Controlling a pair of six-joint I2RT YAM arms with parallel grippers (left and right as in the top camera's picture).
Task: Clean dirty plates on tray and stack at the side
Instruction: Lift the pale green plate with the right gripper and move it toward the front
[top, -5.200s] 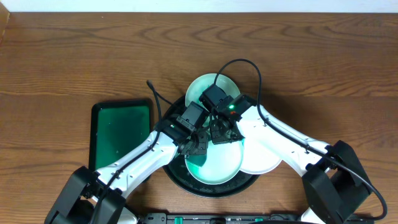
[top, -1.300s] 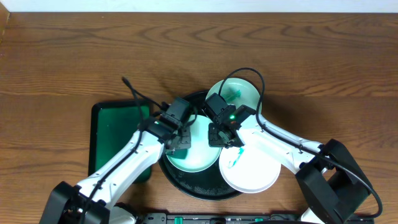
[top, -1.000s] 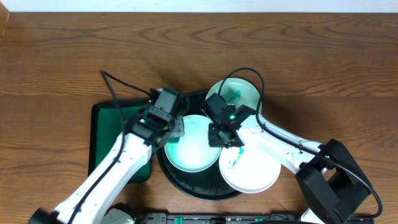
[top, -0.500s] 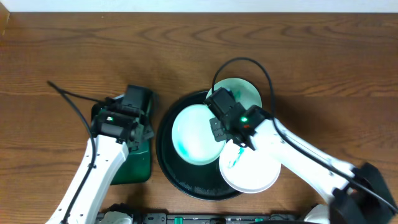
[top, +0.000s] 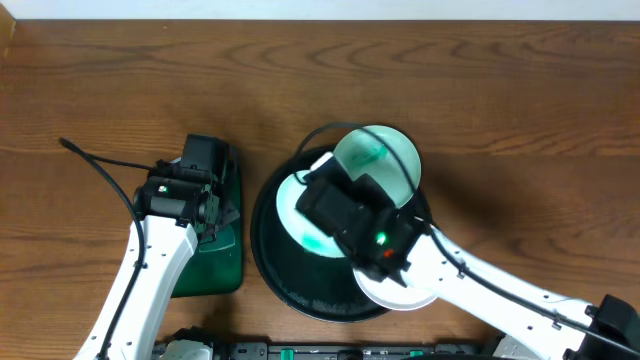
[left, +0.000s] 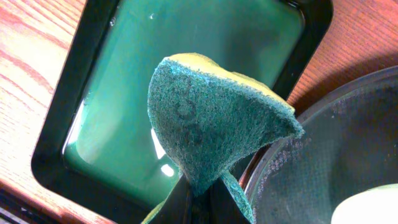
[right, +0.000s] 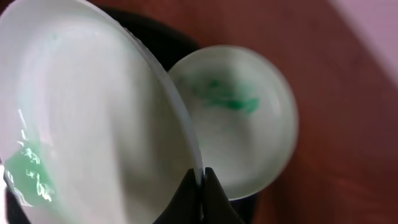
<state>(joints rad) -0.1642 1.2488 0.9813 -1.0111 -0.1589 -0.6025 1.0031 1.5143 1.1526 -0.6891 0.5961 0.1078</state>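
Brown wooden table (top: 500, 90): round glossy black tray (top: 283, 287) centre-near; green rectangular dark-rimmed tray (top: 215, 265) just left of it.

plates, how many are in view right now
3: a mint plate at the tray's far edge, another mint plate left of centre, and a white plate at the near edge, mostly under the right arm.

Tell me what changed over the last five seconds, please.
The left gripper carried the sponge left, off the black tray, to above the green tray. The right gripper, holding one plate by its rim, rose and tilted it. Both grippers had first opened and closed again. Both trays stayed in place.
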